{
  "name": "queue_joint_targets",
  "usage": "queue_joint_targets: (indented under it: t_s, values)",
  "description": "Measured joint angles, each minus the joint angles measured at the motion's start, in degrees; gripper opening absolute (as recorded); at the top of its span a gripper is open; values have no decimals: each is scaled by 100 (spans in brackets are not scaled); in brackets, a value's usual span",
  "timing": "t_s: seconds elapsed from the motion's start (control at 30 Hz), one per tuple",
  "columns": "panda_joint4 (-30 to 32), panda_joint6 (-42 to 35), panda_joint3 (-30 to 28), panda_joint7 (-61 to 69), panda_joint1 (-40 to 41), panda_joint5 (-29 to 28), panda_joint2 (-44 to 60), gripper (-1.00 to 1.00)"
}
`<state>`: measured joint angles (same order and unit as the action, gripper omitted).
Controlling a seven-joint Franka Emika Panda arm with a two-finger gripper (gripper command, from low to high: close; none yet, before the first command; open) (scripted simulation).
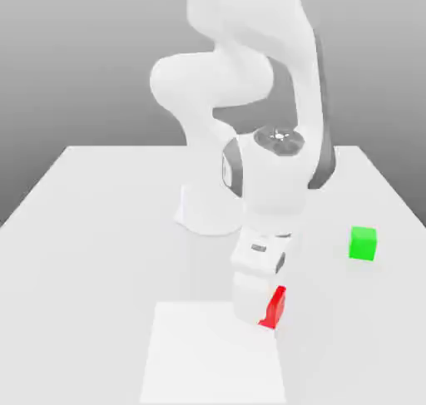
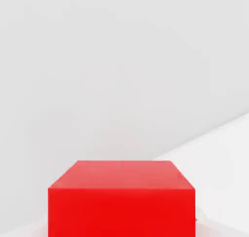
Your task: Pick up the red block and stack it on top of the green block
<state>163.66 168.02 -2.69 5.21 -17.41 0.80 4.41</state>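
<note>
I have the gripper (image 1: 265,312) low over the white table (image 1: 100,195), near its front edge, with its jaws closed in on the red block (image 1: 274,307); the block's red face shows at the hand's side in the exterior view. The hand view shows the red block (image 2: 121,202) close up. The green block (image 1: 363,243) sits on the table toward the exterior view's right, well apart.

Backdrop: I see a plain grey wall (image 1: 83,54), darker toward the bottom.
Table (image 1: 100,204): white, matte, evenly lit, with a paler square patch (image 1: 208,362) at its near edge.
</note>
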Motion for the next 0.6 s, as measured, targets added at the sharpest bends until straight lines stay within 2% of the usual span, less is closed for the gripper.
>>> queue_joint_targets:
  t_s: [0.1, 0.6]
  values:
    - [89, -522, 2, -83, 36, -109, -608, -100]
    - [269, -1420, 1726, 2689, -3354, 687, -1707, -100]
